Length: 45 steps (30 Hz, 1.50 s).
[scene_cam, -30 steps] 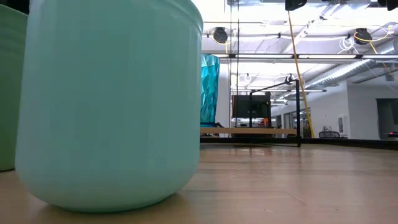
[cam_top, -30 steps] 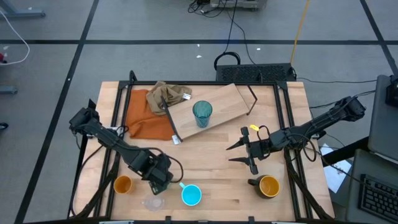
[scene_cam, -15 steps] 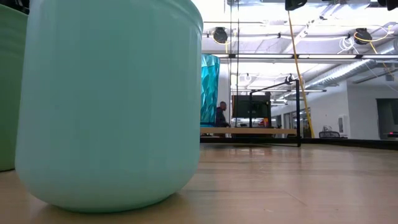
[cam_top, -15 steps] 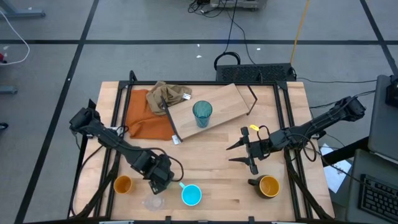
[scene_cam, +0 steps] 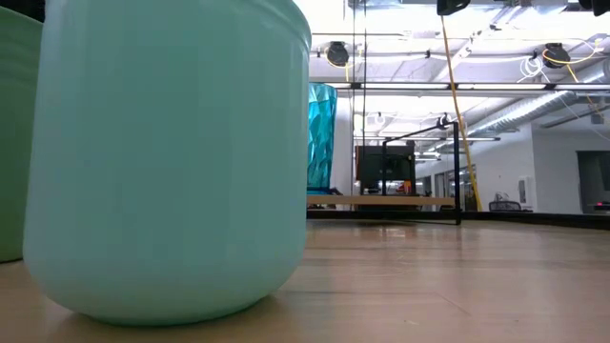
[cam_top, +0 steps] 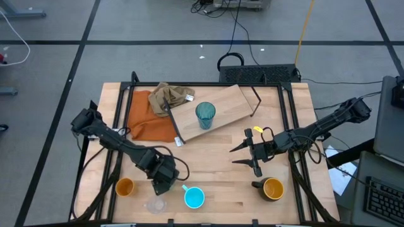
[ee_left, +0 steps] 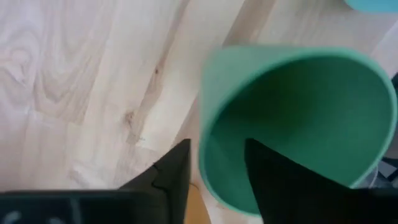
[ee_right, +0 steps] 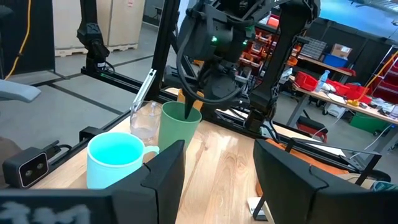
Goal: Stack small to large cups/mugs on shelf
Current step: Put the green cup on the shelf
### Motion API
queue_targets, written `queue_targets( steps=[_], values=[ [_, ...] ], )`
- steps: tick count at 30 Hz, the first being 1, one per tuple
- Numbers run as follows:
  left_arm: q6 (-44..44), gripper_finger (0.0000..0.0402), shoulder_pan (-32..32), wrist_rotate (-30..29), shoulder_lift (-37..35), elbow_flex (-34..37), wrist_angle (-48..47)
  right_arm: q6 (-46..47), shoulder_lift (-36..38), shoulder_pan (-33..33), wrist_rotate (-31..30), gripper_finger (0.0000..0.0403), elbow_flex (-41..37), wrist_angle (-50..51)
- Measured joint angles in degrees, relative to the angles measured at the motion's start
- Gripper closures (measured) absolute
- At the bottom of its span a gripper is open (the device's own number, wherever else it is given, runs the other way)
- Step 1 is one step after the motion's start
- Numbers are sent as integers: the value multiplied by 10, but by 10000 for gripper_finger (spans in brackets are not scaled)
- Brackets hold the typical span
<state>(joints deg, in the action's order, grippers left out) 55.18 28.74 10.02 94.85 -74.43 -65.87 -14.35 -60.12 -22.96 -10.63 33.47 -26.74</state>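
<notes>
Starting at the left of the bench, the orange cup stands near the front edge, apart from the others. Just to its right, the left gripper hangs low over the green cup; the left wrist view shows one dark finger inside the cup and the other outside the rim, so the wall sits between them, though whether they already pinch it I cannot tell. In the right wrist view that green cup stands upright with a finger dipping into its mouth. The clear glass sits just beside it toward the front edge, and the light-blue handled mug stands next on the right, close to the green cup.

Farther back, an orange cloth lies on the bench with a crumpled tan rag on its rear part. The shelf lies skewed beside the cloth, its black legs showing at the ends, and the tall teal translucent tumbler stands upright on its board.

Right of centre, the right gripper hovers above bare wood with its fingers spread and nothing between them. The black mug with yellow-orange inside stands near the front edge, just in front of that gripper and apart from it.
</notes>
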Motion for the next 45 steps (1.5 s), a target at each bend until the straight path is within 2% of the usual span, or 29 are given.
queue_targets(
  steps=[8, 25, 30, 34, 40, 45],
  values=[
    [-50, 389, -12, -1, 0, 0, 0, 0, 0, 0, 0, 220, 0, 0],
    [-102, 399, -23, 17, -1, 0, 0, -5, 0, 1, 0, 220, 0, 0],
    [-121, 400, -28, 41, -19, 0, -1, -8, 0, 10, 0, 220, 0, 0],
    [-130, 400, -30, 31, -34, -1, -5, -5, 0, 18, 0, 220, 0, 0],
    [-128, 401, -50, 34, -54, -15, -82, -6, 0, 31, 0, 220, 0, 0],
    [-164, 401, -62, 10, -57, -85, -145, -4, 0, 37, 0, 220, 0, 0]
  ],
)
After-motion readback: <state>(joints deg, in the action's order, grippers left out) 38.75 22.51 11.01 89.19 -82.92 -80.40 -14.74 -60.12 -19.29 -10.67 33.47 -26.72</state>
